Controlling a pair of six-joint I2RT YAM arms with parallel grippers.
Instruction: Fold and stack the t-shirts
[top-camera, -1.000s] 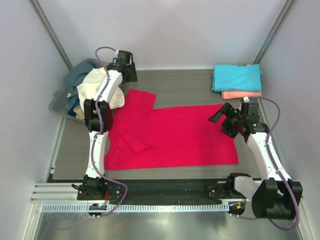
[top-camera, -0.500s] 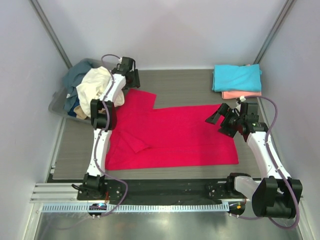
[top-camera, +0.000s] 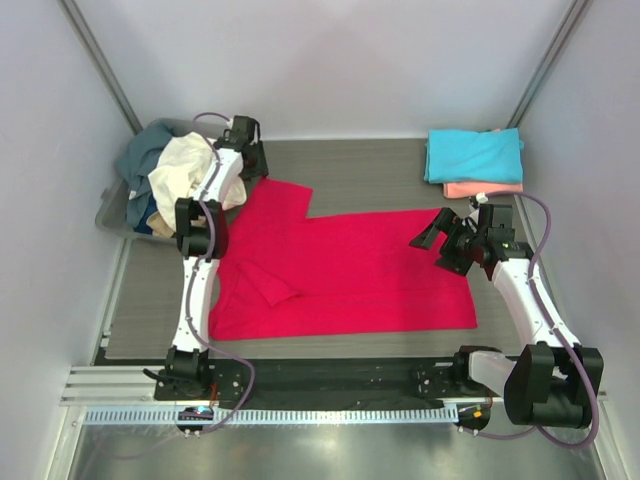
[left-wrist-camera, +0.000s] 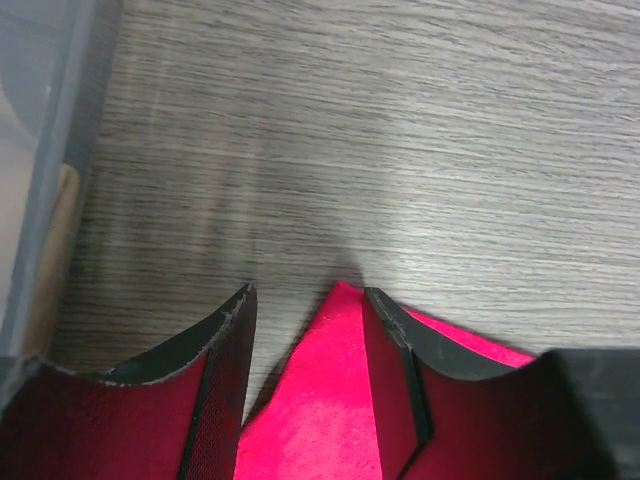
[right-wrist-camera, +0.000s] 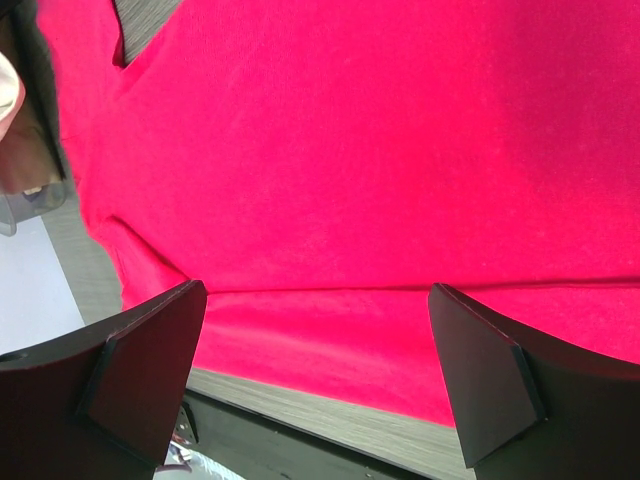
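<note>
Nudged leftward, left claw (left-wrist-camera: 307, 296) stands half-open, red t-shirt (left-wrist-camera: 312, 425) corner ungripped between its fingers.

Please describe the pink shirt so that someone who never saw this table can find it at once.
Look at the far right corner of the table, where two folded shirts lie stacked. The pink shirt is the lower one, under the turquoise shirt. Only its near edge shows, a salmon strip, far paler than the red shirt spread in the middle.
</note>
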